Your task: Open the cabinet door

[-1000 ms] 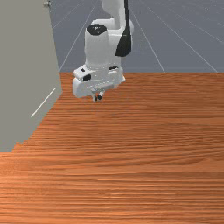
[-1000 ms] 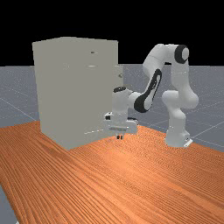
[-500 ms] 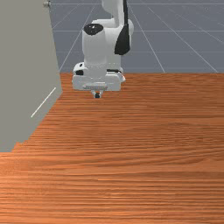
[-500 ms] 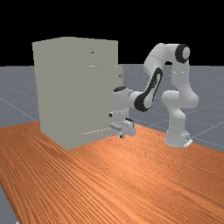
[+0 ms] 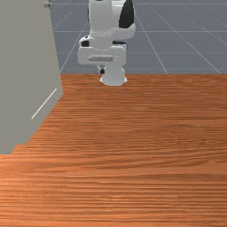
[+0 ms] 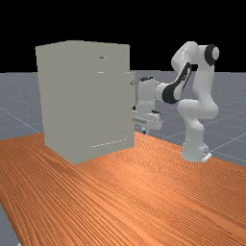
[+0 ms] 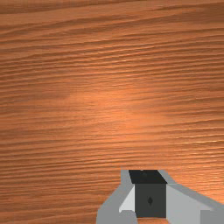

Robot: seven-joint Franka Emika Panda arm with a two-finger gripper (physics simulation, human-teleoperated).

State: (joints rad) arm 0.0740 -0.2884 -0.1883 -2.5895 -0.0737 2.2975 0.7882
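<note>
Your pincer (image 5: 102, 71) hangs above wooden surface (image 5: 142, 146), fingers pressed together; cabinet door (image 6: 132, 111) stands on arm-facing side of grey cabinet (image 6: 79, 101), toward far view's left from you; round knob (image 6: 133, 82) untouched.

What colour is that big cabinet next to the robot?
The cabinet is plain grey, with a slightly greenish tint; the far view shows it best.

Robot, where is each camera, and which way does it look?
Front view: across the table, facing my arm, cabinet at the front view's left.
Far view: farther off, looking at my whole arm and the cabinet.
Wrist view: on my hand, looking down at the table; the hand's end shows.
Front and far views share arm, cabinet and table.
</note>
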